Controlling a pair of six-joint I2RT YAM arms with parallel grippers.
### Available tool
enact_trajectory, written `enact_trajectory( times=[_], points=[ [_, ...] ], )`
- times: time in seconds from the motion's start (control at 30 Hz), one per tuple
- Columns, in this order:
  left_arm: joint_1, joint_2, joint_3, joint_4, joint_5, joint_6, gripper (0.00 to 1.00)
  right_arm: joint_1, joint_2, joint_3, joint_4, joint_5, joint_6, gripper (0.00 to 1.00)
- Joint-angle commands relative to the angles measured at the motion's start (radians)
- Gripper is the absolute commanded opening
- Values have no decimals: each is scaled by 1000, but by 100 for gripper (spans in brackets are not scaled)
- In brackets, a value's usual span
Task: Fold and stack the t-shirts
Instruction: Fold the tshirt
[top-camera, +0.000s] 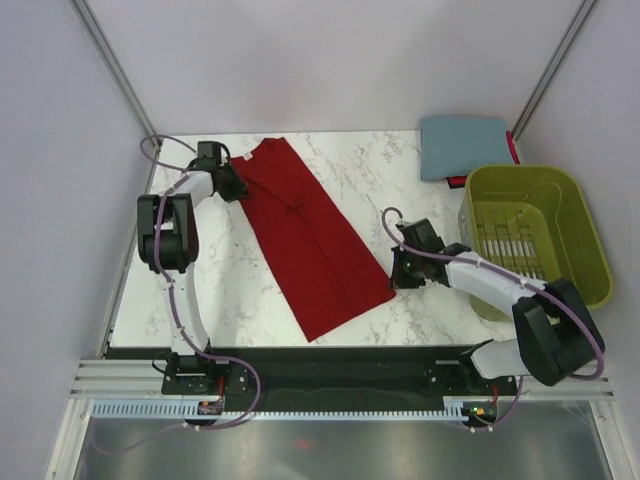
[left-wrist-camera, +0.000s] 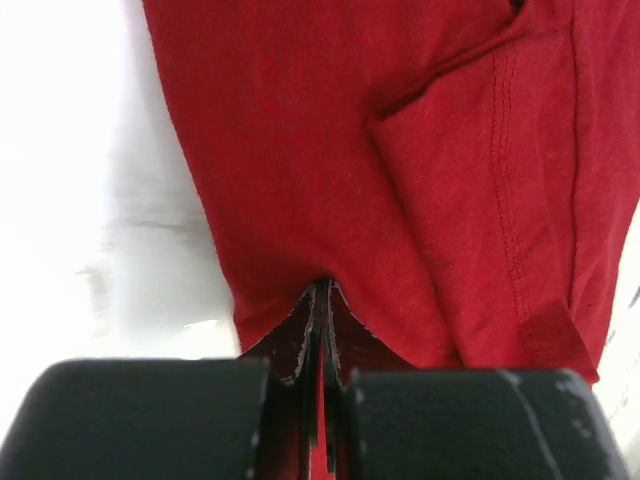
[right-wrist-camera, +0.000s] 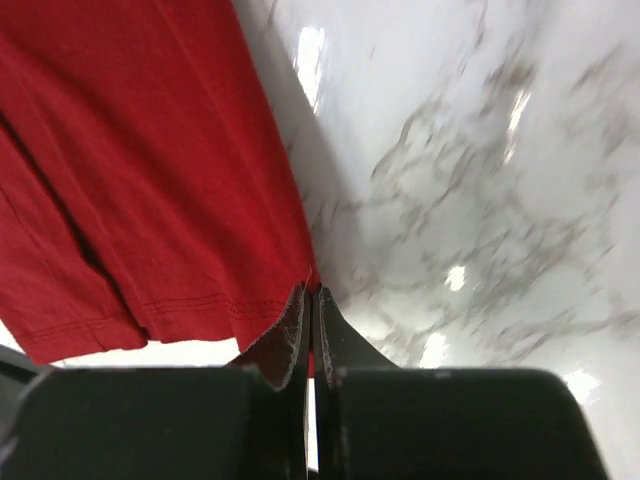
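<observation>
**Both ends pinched: fold the red tee**

On the table (top-camera: 225, 290) the dark red tee (top-camera: 315, 240) lies diagonal, mid-table. The blue-grey tee (top-camera: 462, 145) sits folded far right. L gripper (left-wrist-camera: 322, 300) is clamped on the red's far edge, R gripper (right-wrist-camera: 312, 305) on its near hem corner. I'd lift both evenly, cloth taut.

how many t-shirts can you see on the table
2. The dark red t-shirt lies long across the middle; the blue-grey t-shirt sits folded at the far right corner behind the green basket. A red sliver at its edge may be another.
</observation>
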Motion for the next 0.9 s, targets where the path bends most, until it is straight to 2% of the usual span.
enact_trajectory(
  times=[0.0, 0.17, 0.33, 0.43, 0.63, 0.87],
  points=[
    [-50, 37, 68, 11, 88, 49, 2, 58, -111, -95, 54, 73, 187, 0],
    [-122, 91, 108, 19, 154, 68, 2, 158, -226, -169, 60, 174, 327, 0],
    [-173, 186, 189, 20, 205, 49, 2, 227, -318, -261, 121, 202, 470, 1],
    [-179, 220, 219, 40, 231, -1, 2, 273, -335, -301, 179, 225, 510, 1],
    [-199, 218, 237, 66, 186, -15, 2, 318, -355, -303, 155, 283, 559, 0],
    [-230, 279, 352, 70, 252, -20, 2, 430, -361, -294, 204, 331, 665, 0]
  ],
)
